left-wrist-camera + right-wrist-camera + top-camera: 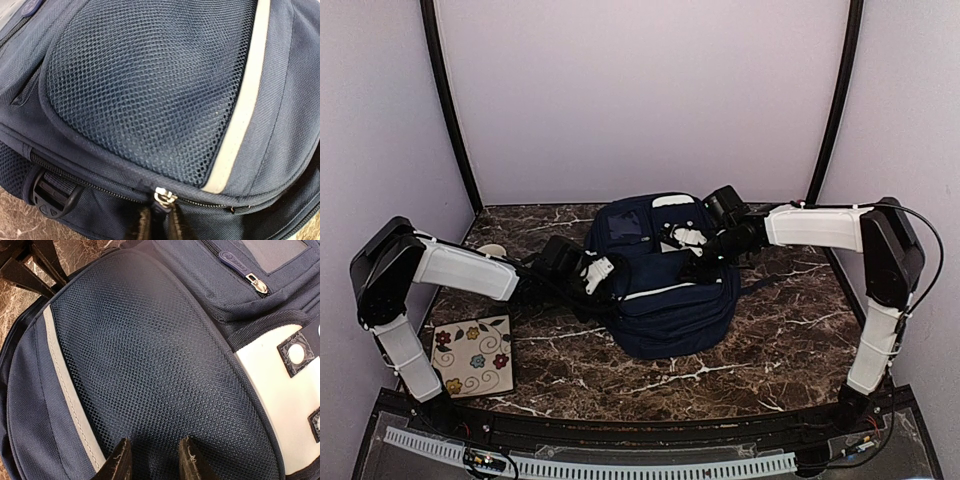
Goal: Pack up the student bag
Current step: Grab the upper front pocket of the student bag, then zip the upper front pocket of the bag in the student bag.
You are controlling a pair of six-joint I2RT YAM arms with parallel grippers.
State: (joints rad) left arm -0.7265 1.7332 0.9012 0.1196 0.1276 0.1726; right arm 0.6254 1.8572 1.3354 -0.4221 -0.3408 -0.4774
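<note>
The student bag (665, 290) lay mid-surface (770, 350), long axis judged approx. near-to-far, w/ both arms stretched in low from either side of it. The left jaws were placed nearer the work: at the bag's left seam, nearly closed just below the zip pull (162, 196); whether it was pinched couldn't be told. The right jaws, part open, were set over the bag's mesh pocket (150, 370), nothing held.

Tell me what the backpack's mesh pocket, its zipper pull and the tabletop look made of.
Mesh pocket: navy open-weave netting, probably synthetic, matte; tiny holes show. Zipper pull: likely metal, silvery and glinting. Tabletop: dark brown marble look with white veins, slightly glossy; real stone or printed laminate, cannot tell.
</note>
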